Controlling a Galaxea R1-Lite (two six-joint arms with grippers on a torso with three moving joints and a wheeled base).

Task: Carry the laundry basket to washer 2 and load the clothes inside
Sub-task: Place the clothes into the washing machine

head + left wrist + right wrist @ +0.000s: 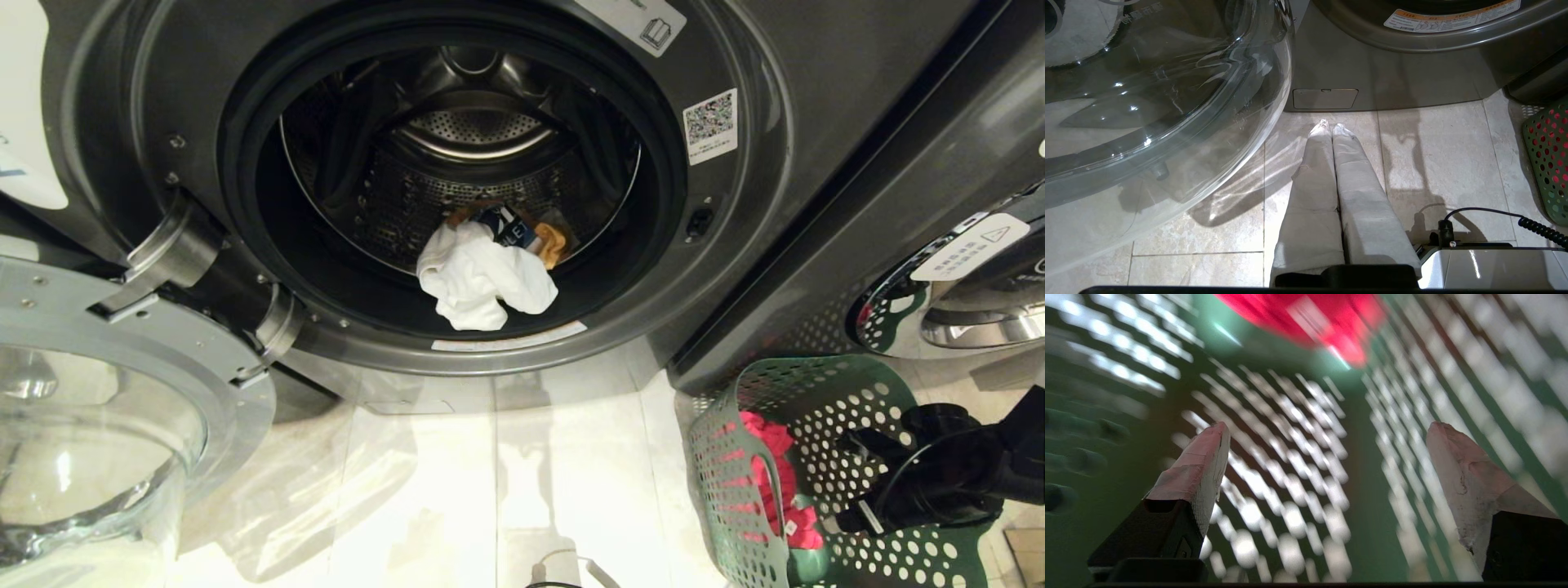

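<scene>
Your right gripper [1327,465], fingers spread wide, sits inside the basket [816,392] at lower right of the head view; the red garment [1314,318] lies just ahead of its tips.

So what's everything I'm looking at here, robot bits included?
washer: one, dark grey, straight ahead, open
washer door: one, clear glass in a silver ring, swung out to the left
white garment: one, at the drum's front lip
yellow-orange garment: one, in the drum behind the white one
laundry basket: one, green with holes, on the floor at the right
red-pink garment: one, inside the basket
neighbouring washer: one, chrome door, far right
floor: pale tiles
left gripper: shut, above the floor
right gripper: open, inside the basket
</scene>
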